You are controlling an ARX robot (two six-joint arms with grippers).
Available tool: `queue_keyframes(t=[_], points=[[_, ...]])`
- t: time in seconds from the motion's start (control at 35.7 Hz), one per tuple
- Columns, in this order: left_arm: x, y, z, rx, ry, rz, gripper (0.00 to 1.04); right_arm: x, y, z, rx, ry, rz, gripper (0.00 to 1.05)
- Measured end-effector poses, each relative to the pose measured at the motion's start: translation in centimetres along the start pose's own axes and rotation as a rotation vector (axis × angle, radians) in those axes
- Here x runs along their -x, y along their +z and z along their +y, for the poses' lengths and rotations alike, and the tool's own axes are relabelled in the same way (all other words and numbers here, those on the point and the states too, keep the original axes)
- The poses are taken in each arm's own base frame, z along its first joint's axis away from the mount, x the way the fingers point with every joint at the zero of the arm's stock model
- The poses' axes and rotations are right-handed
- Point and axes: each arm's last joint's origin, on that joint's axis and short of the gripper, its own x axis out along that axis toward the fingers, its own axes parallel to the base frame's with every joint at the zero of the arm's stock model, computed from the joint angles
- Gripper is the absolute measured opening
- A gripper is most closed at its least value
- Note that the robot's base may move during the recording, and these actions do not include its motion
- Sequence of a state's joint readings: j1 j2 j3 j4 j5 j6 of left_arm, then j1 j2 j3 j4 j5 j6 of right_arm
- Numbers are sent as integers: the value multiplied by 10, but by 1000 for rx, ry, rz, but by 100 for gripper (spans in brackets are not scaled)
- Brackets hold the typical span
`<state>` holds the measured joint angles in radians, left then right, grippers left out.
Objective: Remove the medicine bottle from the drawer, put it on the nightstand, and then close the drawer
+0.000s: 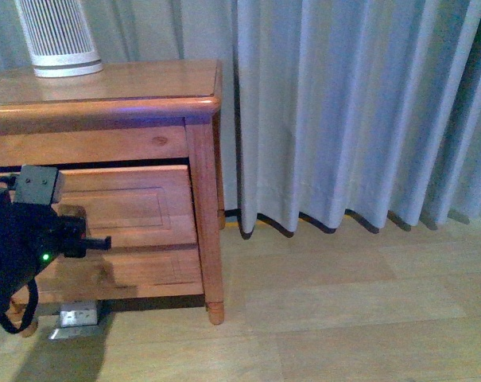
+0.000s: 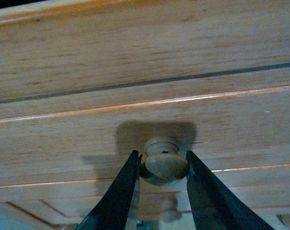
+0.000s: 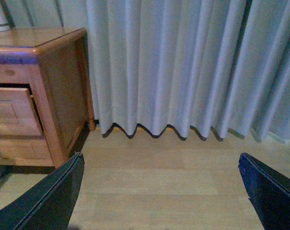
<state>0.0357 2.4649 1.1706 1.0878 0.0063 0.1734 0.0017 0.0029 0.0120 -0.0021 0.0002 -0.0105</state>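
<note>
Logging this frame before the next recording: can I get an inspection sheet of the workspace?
Surface: nightstand top, the visible part holds only a white ribbed cylinder.
Job's things: drawer stands slightly out of the frame; bottle not seen.
Clutter: grey socket plate on the floor under the nightstand.
Grippers: left gripper has its fingers closed against both sides of the drawer's knob; right gripper open, empty, over the floor.
Cables: one black cable hangs in a loop off the left arm.
Surroundings: grey curtain, wooden floor.
</note>
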Motion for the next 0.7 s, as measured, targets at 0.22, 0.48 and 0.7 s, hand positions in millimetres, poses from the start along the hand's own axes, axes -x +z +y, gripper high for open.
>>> queue_keyframes(t=[0.22,0.48,0.7], points=[[38,-8,-2,-4,-3,9,24,0,0,0,0,0,0,98],[89,-14,-4,-13,-36,61,24,0,0,0,0,0,0,98],[131,-19,-6,-29,-70,128,24,0,0,0,0,0,0,98]])
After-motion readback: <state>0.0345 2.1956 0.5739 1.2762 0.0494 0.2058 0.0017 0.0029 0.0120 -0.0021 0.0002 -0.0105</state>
